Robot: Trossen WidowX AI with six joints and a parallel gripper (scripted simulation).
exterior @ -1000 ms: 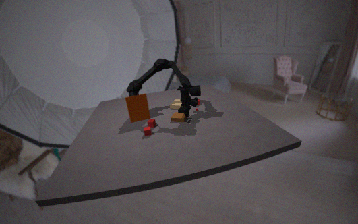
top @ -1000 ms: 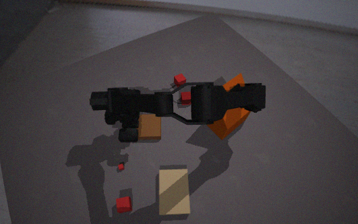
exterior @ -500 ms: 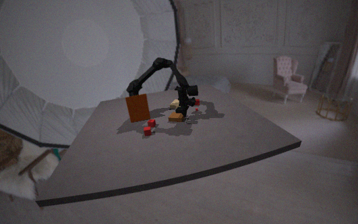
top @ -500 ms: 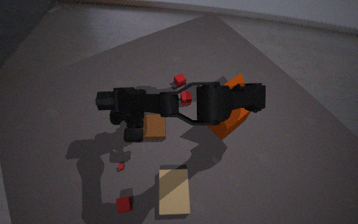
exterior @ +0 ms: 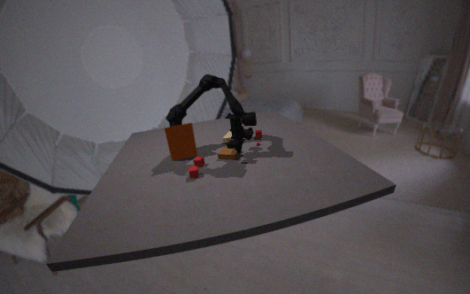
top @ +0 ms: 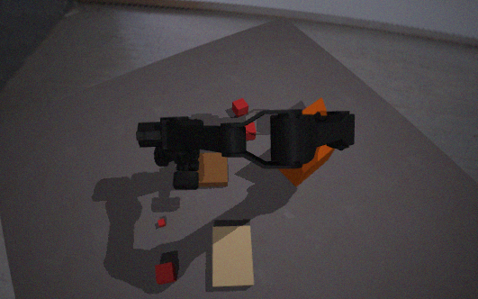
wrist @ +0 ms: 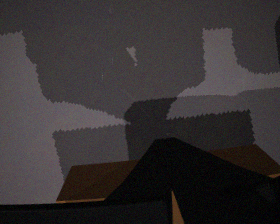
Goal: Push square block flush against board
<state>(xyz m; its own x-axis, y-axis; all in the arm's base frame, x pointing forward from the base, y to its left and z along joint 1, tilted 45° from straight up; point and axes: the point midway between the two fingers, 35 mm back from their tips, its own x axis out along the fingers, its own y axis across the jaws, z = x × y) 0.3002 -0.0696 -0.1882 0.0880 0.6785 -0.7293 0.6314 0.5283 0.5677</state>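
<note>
The square brown block (top: 213, 170) (exterior: 227, 153) (wrist: 91, 181) lies flat on the grey table (top: 378, 203) (exterior: 283, 190). My gripper (top: 185, 180) (exterior: 237, 150) (wrist: 164, 148) is shut and empty. It is low at the block's left side in the top view, touching it or nearly so. The pale cream board (top: 231, 257) (exterior: 227, 136) lies flat nearer the front of that view, with a gap of bare table between it and the block. In the wrist view the shut fingers hide the block's middle.
A tall orange box (top: 308, 164) (exterior: 181, 142) stands under the arm's base side. Red cubes lie around: two behind the block (top: 239, 106) (top: 250, 131), a tiny one (top: 161, 222) and a larger one (top: 166, 272) left of the board.
</note>
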